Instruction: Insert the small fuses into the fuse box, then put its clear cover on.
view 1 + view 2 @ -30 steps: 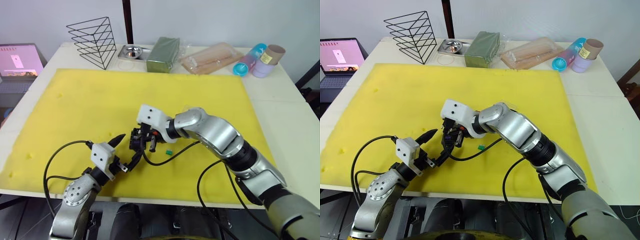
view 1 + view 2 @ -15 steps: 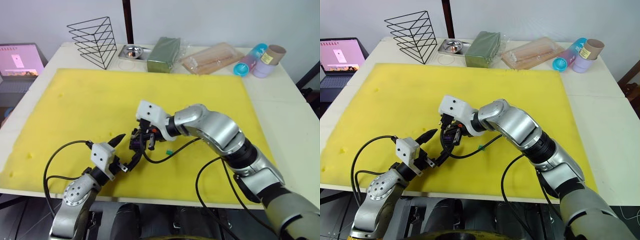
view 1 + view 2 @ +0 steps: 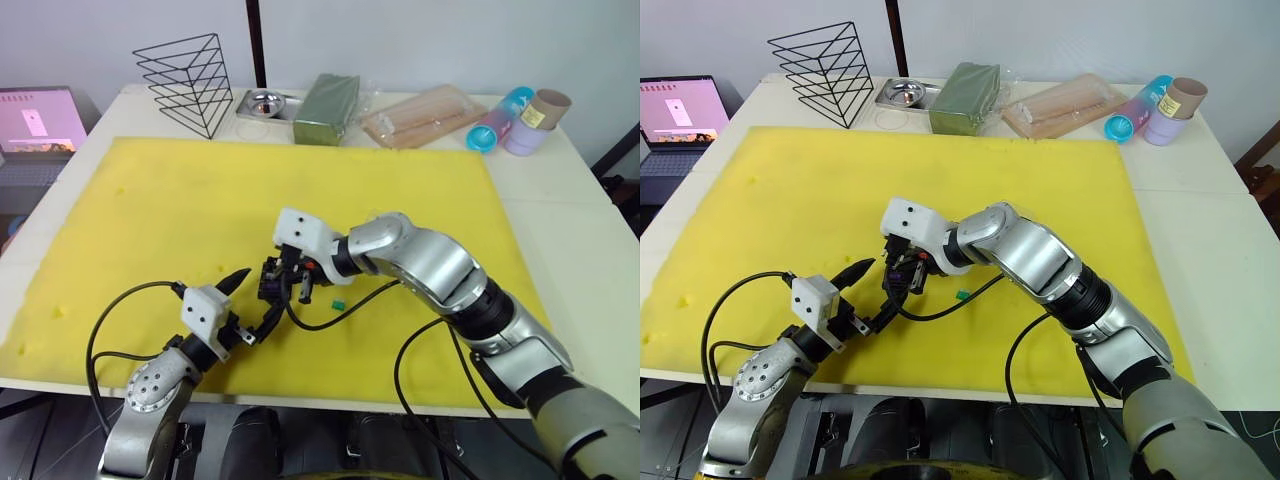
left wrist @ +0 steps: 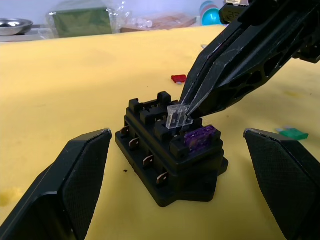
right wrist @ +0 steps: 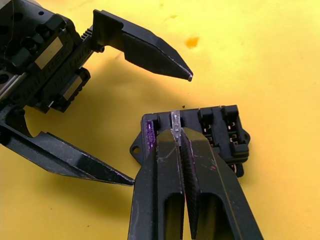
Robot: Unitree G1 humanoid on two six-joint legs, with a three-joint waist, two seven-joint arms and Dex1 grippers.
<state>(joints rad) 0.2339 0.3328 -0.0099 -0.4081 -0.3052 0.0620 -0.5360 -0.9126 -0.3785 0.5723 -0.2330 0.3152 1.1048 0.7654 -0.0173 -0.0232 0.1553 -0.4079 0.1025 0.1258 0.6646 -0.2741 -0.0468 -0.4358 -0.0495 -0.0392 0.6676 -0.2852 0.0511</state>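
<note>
The left gripper (image 3: 247,302) gapes wide, holding nothing, its fingers either side of the fuse box (image 4: 170,150). The right gripper (image 5: 178,131), closed, pinches the clear fuse (image 4: 179,116) over a slot, beside the seated purple fuse (image 4: 200,136).

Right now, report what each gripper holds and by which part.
The right gripper pinches the clear fuse by its upper plastic body, over the fuse box beside the seated purple fuse. The left gripper is open, holding nothing.
</note>
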